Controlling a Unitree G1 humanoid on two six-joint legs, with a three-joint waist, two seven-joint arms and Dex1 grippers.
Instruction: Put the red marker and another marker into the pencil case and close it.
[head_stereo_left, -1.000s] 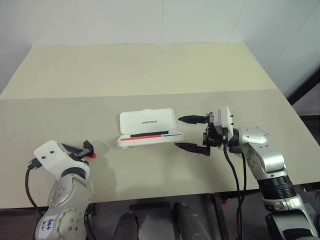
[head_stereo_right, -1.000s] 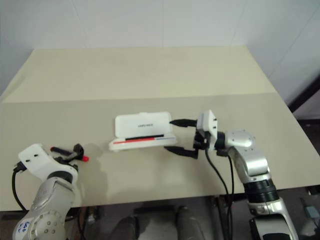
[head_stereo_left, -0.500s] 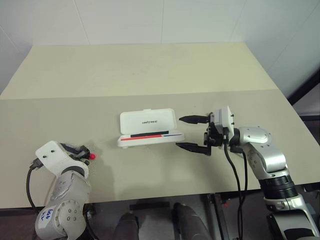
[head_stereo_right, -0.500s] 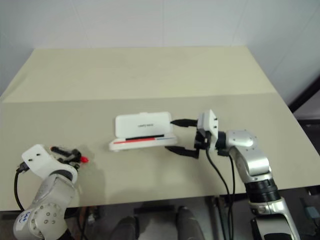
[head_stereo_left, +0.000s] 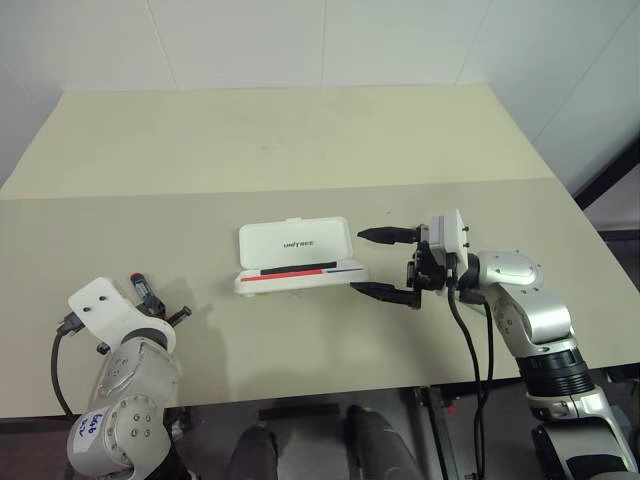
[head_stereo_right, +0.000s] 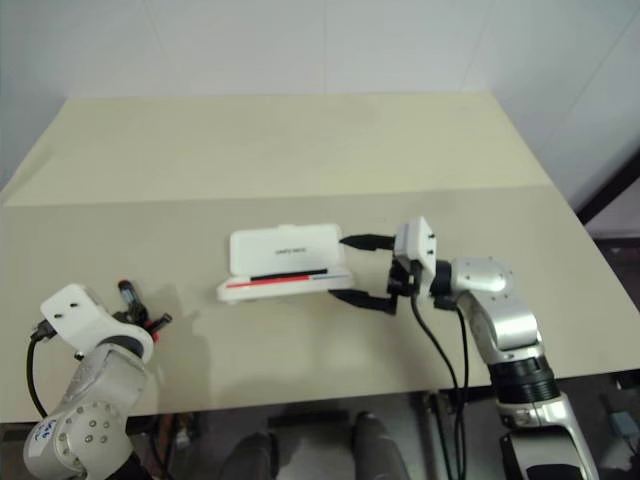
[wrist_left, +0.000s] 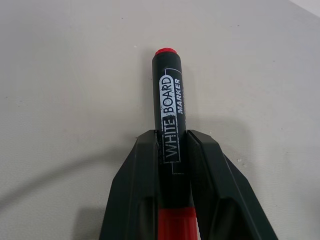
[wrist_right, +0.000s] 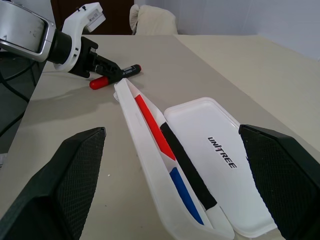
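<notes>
fingers of our left gripper (wrist_left: 172, 150) pinched the slim red-and-black marker (wrist_left: 169, 107) mid-barrel, low over the beige table (head_stereo_left: 300, 150), well left of the open white plastic pencil case (head_stereo_left: 295, 258). beside the case's right end, our right gripper (head_stereo_left: 385, 264) stood wide and empty, probably to steady it. bare table lay between marker and case.

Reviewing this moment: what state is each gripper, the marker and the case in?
Left gripper: shut on the marker.
Slim red-and-black whiteboard marker: clamped between the fingers, over the table.
Right gripper: open, beside the case.
White flat hard plastic pencil case: lid open.
</notes>
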